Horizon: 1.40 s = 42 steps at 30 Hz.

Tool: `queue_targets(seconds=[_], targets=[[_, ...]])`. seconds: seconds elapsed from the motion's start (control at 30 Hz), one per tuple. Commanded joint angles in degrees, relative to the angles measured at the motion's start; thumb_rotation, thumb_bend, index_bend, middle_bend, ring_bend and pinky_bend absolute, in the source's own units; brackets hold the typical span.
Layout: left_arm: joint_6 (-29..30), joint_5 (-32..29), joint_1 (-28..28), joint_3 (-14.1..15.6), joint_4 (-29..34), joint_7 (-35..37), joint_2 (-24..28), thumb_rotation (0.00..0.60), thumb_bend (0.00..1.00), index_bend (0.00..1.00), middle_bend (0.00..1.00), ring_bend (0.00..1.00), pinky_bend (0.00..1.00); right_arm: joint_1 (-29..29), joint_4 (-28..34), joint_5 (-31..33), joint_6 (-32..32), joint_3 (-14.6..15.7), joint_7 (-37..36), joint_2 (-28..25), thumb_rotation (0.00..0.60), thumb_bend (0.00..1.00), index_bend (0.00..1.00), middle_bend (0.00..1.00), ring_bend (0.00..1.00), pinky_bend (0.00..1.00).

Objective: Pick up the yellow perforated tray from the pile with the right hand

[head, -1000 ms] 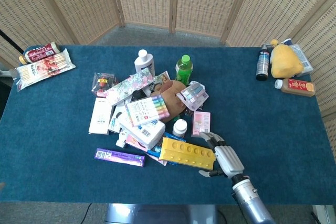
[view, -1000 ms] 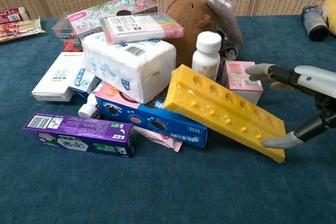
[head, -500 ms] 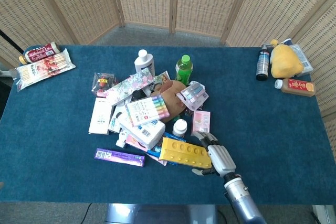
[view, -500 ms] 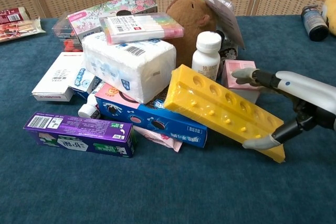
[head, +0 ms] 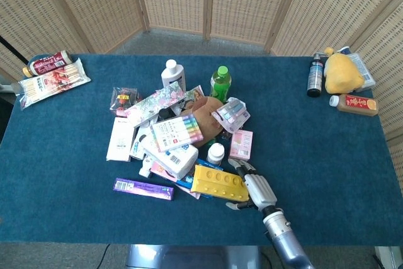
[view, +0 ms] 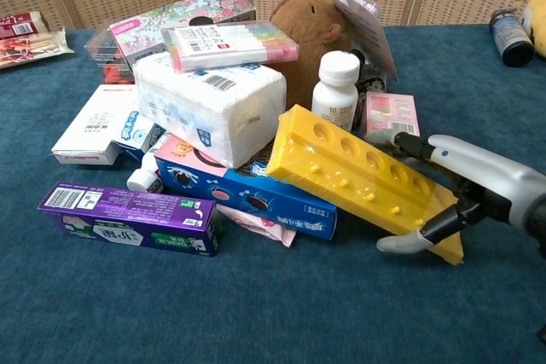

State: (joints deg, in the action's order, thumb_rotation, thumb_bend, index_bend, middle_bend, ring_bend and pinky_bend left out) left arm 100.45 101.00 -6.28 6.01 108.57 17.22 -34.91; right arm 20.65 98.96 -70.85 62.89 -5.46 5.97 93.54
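The yellow perforated tray leans at the front right of the pile, its left end propped on a blue box and its right end down on the cloth. My right hand is at the tray's right end. Its fingers reach over the far edge and its thumb lies along the near lower edge. The hand straddles the tray without a closed hold, and the tray still rests on the pile. My left hand is out of sight.
A pink box and a white pill bottle stand just behind the tray, with a brown plush further back. A white tissue pack and a purple box lie to the left. Bottles and a yellow plush sit far right.
My right hand has slid left along the tray's right end, its thumb moving under the near edge and its fingers over the far edge. The pink box has been nudged back.
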Motion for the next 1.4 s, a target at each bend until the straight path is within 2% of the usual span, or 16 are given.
queue_targets(seconds=[0.03, 0.07, 0.13, 0.23, 0.6, 1.03, 1.4], targets=[[0.03, -0.07, -0.05, 0.00, -0.10, 0.06, 0.01, 0.600, 0.00, 0.00, 0.00, 0.00, 0.00, -0.29, -1.40, -1.00, 1.21, -0.09, -1.57, 1.48, 0.600, 0.00, 0.08, 0.29, 0.18, 0.31], [0.01, -0.10, -0.06, 0.01, -0.13, 0.09, 0.01, 0.600, 0.00, 0.00, 0.00, 0.00, 0.00, -0.33, -1.38, -1.22, 1.15, 0.00, -2.25, 1.48, 0.600, 0.00, 0.14, 0.41, 0.27, 0.41], [0.02, -0.14, -0.08, 0.00, -0.19, 0.18, 0.01, 0.600, 0.00, 0.00, 0.00, 0.00, 0.00, -0.49, -1.71, -1.50, 1.27, 0.08, -3.50, 1.77, 0.600, 0.00, 0.35, 0.67, 0.54, 0.64], [0.19, -0.03, -0.14, -0.03, -0.22, 0.22, 0.02, 0.600, 0.00, 0.00, 0.00, 0.00, 0.00, -0.60, -1.88, -1.68, 1.19, 0.24, -4.64, 1.80, 0.600, 0.00, 0.45, 0.78, 0.64, 0.74], [0.53, 0.12, -0.28, -0.06, -0.29, 0.52, 0.11, 0.600, 0.00, 0.00, 0.00, 0.00, 0.00, -1.91, 1.71, -4.06, 4.89, 0.11, -4.59, -1.83, 0.600, 0.00, 0.49, 0.80, 0.67, 0.76], [1.27, 1.03, -0.63, 0.11, 0.05, 0.55, 0.32, 0.600, 0.00, 0.00, 0.00, 0.00, 0.00, -4.57, 12.87, -8.65, 12.58, -1.57, -1.93, -12.03, 0.600, 0.00, 0.48, 0.80, 0.67, 0.76], [1.72, 1.46, -0.87, 0.24, 0.29, 0.68, 0.45, 0.600, 0.00, 0.00, 0.00, 0.00, 0.00, -3.55, 21.11, -9.98, 14.00, -3.93, 2.77, -15.74, 0.600, 0.00, 0.48, 0.79, 0.67, 0.76]])
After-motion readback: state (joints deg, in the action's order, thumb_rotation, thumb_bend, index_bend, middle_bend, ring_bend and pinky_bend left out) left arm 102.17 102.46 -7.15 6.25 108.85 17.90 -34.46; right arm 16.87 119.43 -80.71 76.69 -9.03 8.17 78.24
